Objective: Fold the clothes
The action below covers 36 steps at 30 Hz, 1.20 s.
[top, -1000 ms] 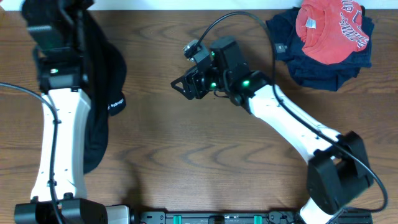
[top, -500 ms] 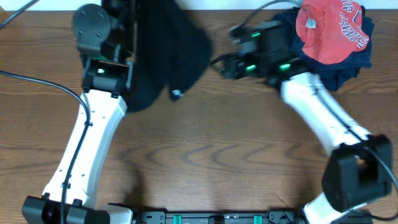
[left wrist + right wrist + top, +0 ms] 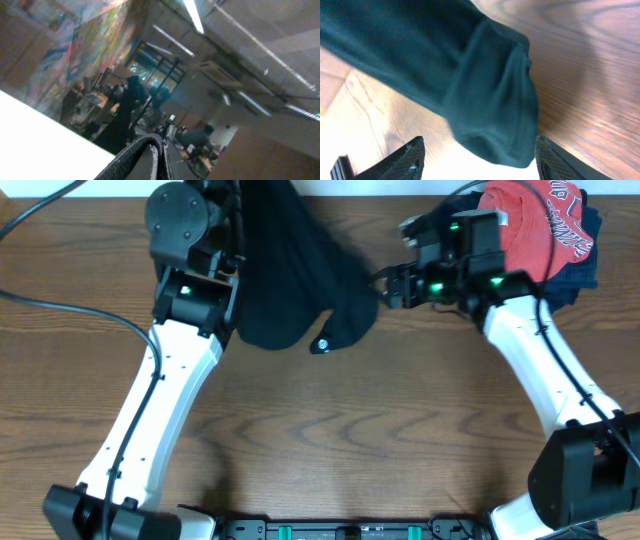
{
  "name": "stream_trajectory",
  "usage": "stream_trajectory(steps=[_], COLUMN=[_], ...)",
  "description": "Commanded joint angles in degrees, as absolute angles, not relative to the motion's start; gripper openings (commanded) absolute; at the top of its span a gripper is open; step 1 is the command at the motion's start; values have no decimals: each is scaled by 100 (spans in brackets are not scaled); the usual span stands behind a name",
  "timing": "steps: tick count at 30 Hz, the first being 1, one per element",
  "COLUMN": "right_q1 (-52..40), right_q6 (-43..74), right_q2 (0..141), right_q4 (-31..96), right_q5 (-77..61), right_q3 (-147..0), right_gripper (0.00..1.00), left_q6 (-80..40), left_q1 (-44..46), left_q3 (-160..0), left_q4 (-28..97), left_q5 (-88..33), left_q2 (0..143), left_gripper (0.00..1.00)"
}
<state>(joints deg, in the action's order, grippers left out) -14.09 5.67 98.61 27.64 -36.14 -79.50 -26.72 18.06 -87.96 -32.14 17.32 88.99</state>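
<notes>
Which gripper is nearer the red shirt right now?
Right. The right gripper hangs open a short way from the red shirt, toward the table's middle. The left gripper is much farther off, beyond the black garment it holds.

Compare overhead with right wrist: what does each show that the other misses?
Overhead only: both arms, with the left arm holding up the black garment, its small tag, and the red shirt lying on a navy garment at the far right. Right wrist only: a close view of the right gripper, open, with the garment's rounded end in view between its fingers. Both: the black garment and the wooden table.
</notes>
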Motion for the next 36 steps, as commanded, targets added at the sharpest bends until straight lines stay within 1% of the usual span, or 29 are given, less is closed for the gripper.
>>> stream_trajectory(steps=[1,4,8,16,23,34,36], right_q1=[-1850,-2128,-2296,-2484,-2591,-2633,-2633], right_q6=[484,574,574,504,506,506,508], right_q2=[9808,9911,10200,10912,11255,11297,11295], right_q4=[2744,2641,2346,1544,998,939,941], right_q5=[-2762,-2080,-2036,-2644,-2641,-2753,-2958], right_q3=[-7946,-7946,-7946,-7946,-7946,-7946,-7948], right_gripper=[68,72,75,76,76,78,78], left_q6=[-2512,-2510,-2510,-2512,-2532,-2532,-2510], left_q1=[1826,1835,1835,1835,1911,2099,2097], left_q3=[-8971,-8973,-8973,-8973,-8973,-8973,-8973], left_q4=[-3402,-3433,-3323,-2961,-2965,-3011,-3105], left_q5=[1914,1911,1911,1850,1848,1848,1852], left_q2=[8858,8705,8473,8134,7979,7389,7277], left_gripper=[6,6,6,6,6,6,6])
